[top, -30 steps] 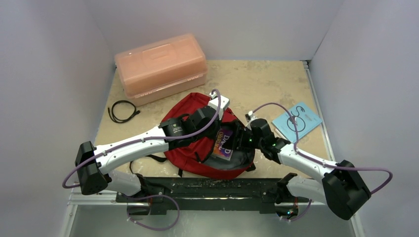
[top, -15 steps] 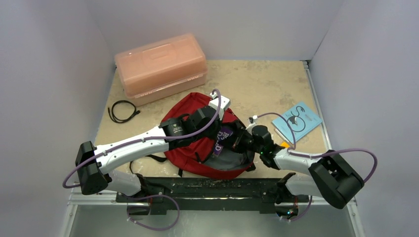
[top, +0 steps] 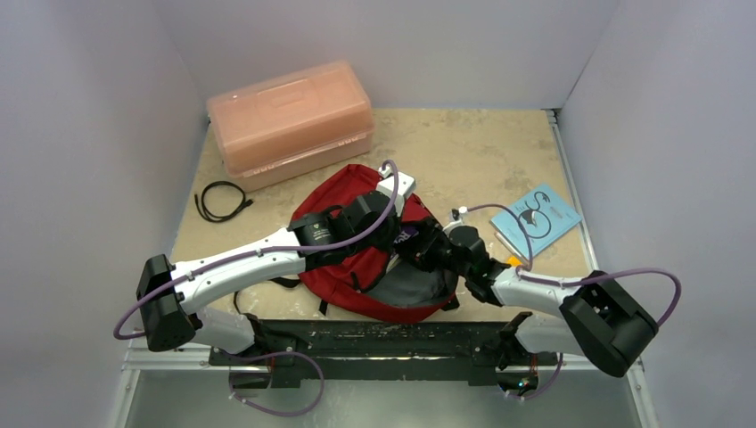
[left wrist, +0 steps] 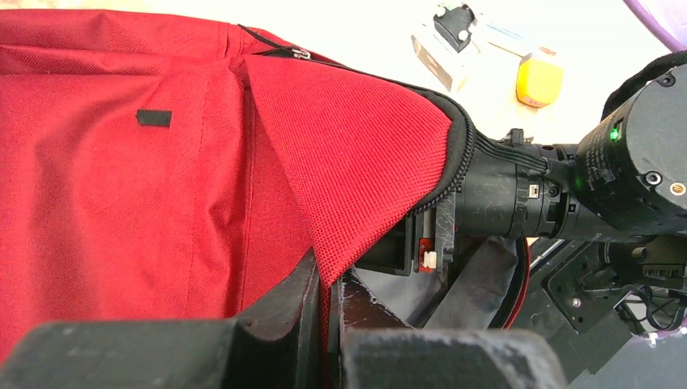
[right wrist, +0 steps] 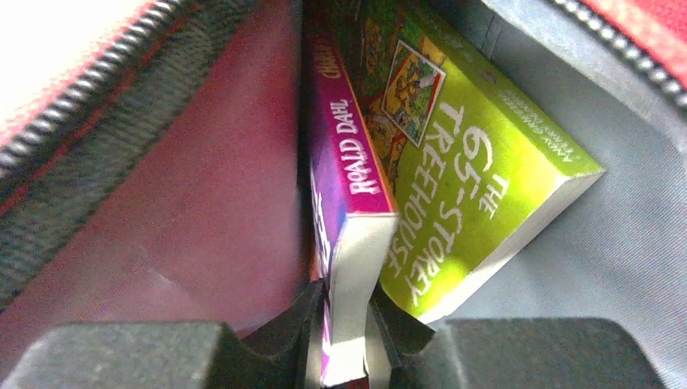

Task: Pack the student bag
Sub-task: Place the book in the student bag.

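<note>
On the beige stone-patterned table (top: 464, 147), the dark red soft fabric backpack (top: 349, 269) lies near the front edge between the two arms. Its main zip is open and grey lining shows at the mouth. The left end effector (left wrist: 328, 279) is closed narrowly on the red flap beside the zip, pinching the fabric and holding it raised. The right end effector (right wrist: 347, 312) reaches inside the opening and is clamped on the page edge of a magenta and purple paperback book (right wrist: 344, 186) with "Roald Dahl" on its spine. Touching that book on its right, a lime-green paperback book (right wrist: 478, 186) titled "The 65-Storey Treehouse" rests against the grey lining.

Just behind the backpack, toward the far left, sits a translucent orange-pink plastic box (top: 290, 120) with its lid down. A coiled black cable (top: 221, 200) lies to the left of the backpack, and a light blue booklet (top: 539, 218) lies to its right. A small yellow object (left wrist: 539, 79) sits on the table near the right arm.
</note>
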`<state>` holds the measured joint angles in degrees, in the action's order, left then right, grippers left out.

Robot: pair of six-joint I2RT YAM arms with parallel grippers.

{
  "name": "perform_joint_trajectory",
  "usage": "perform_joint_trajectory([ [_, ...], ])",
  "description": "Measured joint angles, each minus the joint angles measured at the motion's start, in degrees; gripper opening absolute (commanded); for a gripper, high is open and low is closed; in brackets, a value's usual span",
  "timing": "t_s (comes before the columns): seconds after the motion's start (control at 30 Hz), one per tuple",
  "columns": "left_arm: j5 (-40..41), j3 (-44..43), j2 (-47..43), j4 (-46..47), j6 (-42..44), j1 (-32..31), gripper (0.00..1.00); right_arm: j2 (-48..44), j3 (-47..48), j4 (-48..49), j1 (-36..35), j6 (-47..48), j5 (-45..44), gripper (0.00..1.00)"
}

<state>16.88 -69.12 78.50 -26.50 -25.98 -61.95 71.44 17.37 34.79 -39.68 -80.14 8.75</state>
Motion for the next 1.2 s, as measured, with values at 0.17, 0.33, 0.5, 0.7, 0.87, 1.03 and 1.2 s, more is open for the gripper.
perform_joint_trajectory([
  [0.17,0.0,0.0,0.0,0.0,0.0,0.0,0.00,-2.4,2.7,-8.2,-0.1,6.7,-0.6,0.59],
  [0.33,0.2,0.0,0.0,0.0,0.0,0.0,0.00,-8.5,2.9,-18.1,0.2,13.9,-1.0,0.69],
  [0.5,0.3,0.0,0.0,0.0,0.2,0.0,0.00,-15.1,4.5,-29.2,0.9,20.7,-3.4,0.70],
  [0.7,0.7,0.4,0.0,0.2,0.7,0.0,0.00,-27.9,6.9,-45.8,1.1,28.2,-8.8,0.72],
  [0.87,1.2,0.7,0.2,0.3,1.1,0.0,0.00,-36.1,13.2,-56.7,1.1,32.2,-15.7,0.59],
  [1.03,1.6,2.4,0.5,1.2,1.1,0.0,0.00,-35.4,19.2,-61.7,1.3,32.9,-23.7,0.75],
  [1.2,1.8,2.5,1.5,1.2,1.0,0.0,0.00,-33.2,24.2,-64.8,7.3,34.9,-31.7,0.99],
])
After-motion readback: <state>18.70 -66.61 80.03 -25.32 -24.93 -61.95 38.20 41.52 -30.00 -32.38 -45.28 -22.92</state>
